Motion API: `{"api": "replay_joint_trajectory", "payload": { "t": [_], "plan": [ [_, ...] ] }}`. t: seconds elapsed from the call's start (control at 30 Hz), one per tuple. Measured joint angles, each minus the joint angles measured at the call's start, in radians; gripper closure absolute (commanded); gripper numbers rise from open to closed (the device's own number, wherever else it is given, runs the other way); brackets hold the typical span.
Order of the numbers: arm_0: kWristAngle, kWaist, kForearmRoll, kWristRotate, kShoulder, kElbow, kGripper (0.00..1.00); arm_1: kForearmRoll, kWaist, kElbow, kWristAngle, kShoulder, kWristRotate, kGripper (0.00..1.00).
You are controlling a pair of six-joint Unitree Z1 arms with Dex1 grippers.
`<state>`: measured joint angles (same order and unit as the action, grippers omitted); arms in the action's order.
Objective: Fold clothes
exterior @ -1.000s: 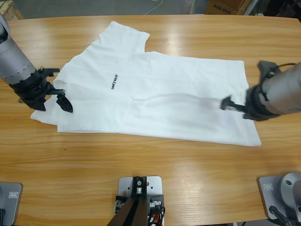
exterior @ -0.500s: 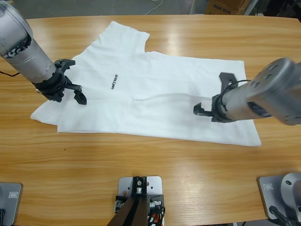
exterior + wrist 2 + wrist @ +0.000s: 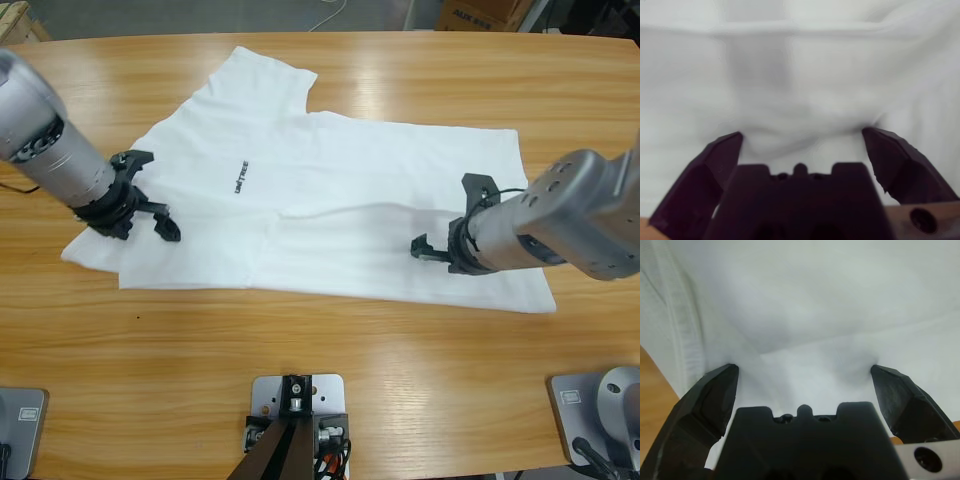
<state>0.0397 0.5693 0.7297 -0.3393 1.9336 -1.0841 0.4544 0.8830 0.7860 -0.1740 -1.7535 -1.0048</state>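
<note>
One white shirt lies spread flat across the middle of your table, black chest lettering facing up; it reads UNITREE from above. Your left gripper sits over the shoulder end, fingers wide apart, cloth dimpling between them, holding nothing. Your right gripper sits over the hem end, fingers also spread, with cloth bunching between them. Both wrist views show little but white fabric and a sliver of wood.
</note>
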Motion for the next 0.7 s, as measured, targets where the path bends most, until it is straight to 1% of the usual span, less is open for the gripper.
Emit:
{"api": "replay_joint_trajectory", "payload": {
  "t": [0.1, 0.4, 0.57, 0.7],
  "plan": [
    [0.015, 0.025, -0.004, -0.059, -0.029, 0.05, 0.0, 0.0, 0.022, -0.02, 0.02, 0.016, -0.018, 0.004],
    [0.026, 0.173, -0.004, -0.255, -0.09, 0.149, 0.0, 0.002, 0.151, -0.04, 0.023, 0.029, -0.125, 0.004],
    [0.033, 0.211, -0.004, -0.316, -0.126, 0.203, 0.0, 0.028, 0.213, -0.059, 0.023, 0.046, -0.182, 0.004],
    [0.035, 0.241, -0.004, -0.356, -0.153, 0.241, 0.0, 0.045, 0.233, -0.079, 0.025, 0.066, -0.206, 0.002]
  ]
}}
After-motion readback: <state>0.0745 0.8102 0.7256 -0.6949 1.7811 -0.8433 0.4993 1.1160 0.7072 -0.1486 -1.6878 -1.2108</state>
